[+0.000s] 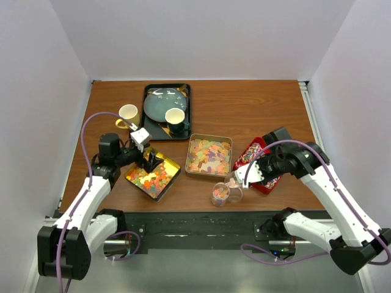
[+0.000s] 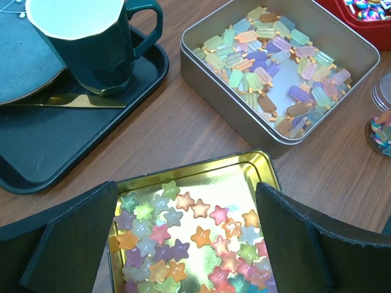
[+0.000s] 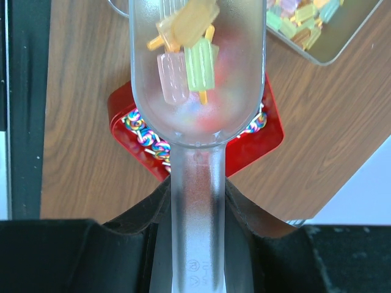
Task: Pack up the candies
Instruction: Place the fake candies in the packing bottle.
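Right hand point(image 3: 195, 244) clamped on handle of clear scoop point(image 3: 197, 122); few popsicle candies point(image 3: 186, 61) in bowl ahead of fingers, between red tin point(image 3: 273, 128) and small jar point(image 1: 220, 194), near front edge. Left hand point(image 2: 189, 244) wide apart, hovering over star candies point(image 2: 183, 235) in gold tin point(image 2: 201, 166), front left. More popsicle candies in silver tin point(image 2: 244, 116), mid-desk. Brown wooden desk point(image 1: 256, 104), white walls point(image 1: 201, 36).

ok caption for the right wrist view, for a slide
Right gripper holding a clear scoop with a few popsicle candies, red tin behind it

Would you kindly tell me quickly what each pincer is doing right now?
Left pincer: open, holding nothing.
Right pincer: shut on the clear scoop.
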{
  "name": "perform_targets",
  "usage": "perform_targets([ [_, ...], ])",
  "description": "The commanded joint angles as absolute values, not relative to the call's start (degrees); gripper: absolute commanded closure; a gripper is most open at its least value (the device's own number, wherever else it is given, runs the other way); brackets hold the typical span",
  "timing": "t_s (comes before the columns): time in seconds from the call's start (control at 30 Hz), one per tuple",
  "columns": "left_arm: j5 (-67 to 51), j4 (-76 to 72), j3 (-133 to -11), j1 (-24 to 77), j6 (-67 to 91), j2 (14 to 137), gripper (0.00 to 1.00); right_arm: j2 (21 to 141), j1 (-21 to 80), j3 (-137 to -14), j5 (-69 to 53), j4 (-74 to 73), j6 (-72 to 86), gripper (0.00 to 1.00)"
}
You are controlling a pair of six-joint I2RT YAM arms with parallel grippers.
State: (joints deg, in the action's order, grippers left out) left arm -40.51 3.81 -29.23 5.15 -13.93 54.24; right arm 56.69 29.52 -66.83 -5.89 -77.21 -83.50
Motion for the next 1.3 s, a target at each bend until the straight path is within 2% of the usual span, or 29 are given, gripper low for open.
perform_targets([
  [0.0,-41.6,0.9,-28.7,4.0,-12.7,54.2,0.00,56.8,33.7,-68.7,-2.8,-90.6,-83.8,1.00],
  [0.6,-41.9,-2.9,-28.4,3.6,-12.2,55.5,0.00,58.4,38.6,-70.8,4.8,-90.7,-87.0,1.00],
  [0.97,-42.2,-5.7,-29.4,3.6,-11.8,60.6,0.00,58.4,41.4,-71.6,8.4,-90.6,-86.8,1.00],
  [1.07,-43.1,-5.9,-30.3,3.6,-11.9,62.0,0.00,59.3,41.2,-72.5,8.5,-89.2,-82.3,1.00],
  [1.27,-42.8,-1.2,-34.3,4.2,-15.4,62.4,0.00,60.6,35.9,-72.1,5.0,-77.1,-56.9,1.00],
])
